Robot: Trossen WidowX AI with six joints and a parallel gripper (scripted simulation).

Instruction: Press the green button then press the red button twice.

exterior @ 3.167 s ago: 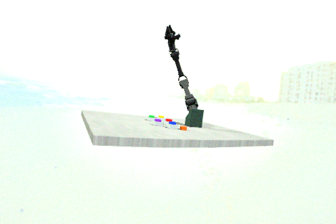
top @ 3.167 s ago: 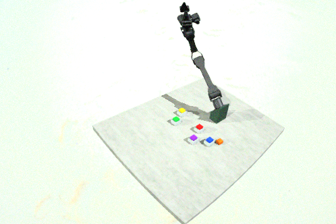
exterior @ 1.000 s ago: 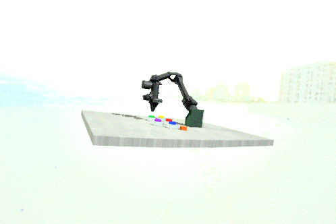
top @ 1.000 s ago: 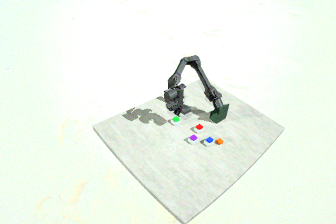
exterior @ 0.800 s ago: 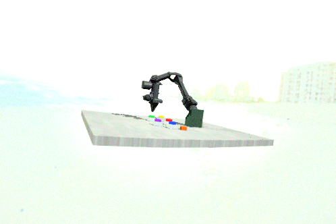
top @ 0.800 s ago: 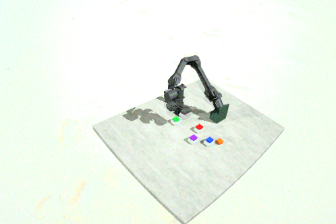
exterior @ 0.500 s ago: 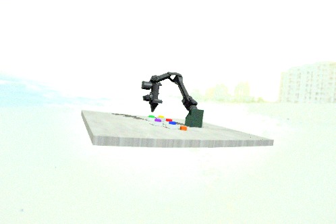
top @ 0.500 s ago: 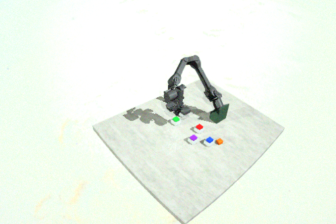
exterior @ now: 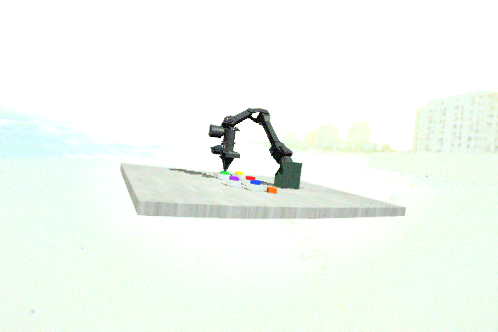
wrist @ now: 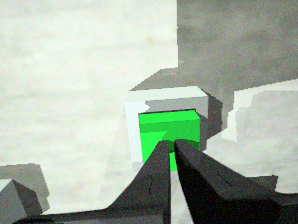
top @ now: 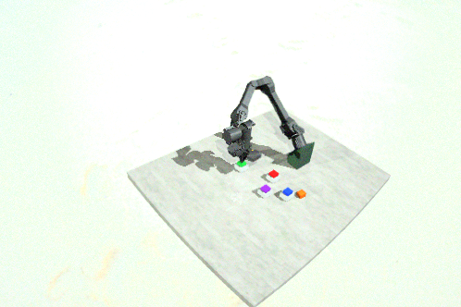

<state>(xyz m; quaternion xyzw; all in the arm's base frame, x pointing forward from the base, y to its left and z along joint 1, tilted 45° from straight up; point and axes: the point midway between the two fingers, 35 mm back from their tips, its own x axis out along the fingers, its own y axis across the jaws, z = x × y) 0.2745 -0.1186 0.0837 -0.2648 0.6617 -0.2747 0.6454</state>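
Observation:
The green button [top: 241, 164] [exterior: 224, 173] [wrist: 170, 127] sits in a white housing. My gripper [top: 242, 160] [exterior: 225, 170] [wrist: 170, 147] is shut, with nothing between its fingers. Its tips are right over the green cap, at or just above its top; whether they touch it I cannot tell. The cap still stands up from the housing in the wrist view. The red button [top: 273, 174] [exterior: 250, 178] stands apart, on the side toward the arm's base, with nothing over it.
A purple button [top: 265, 189] [exterior: 234, 178], a blue button [top: 287, 191] [exterior: 255, 182] and an orange block [top: 301, 194] [exterior: 272, 190] stand near the red button. A yellow button [exterior: 239, 173] is close to the green one, mostly hidden by the gripper in the top view.

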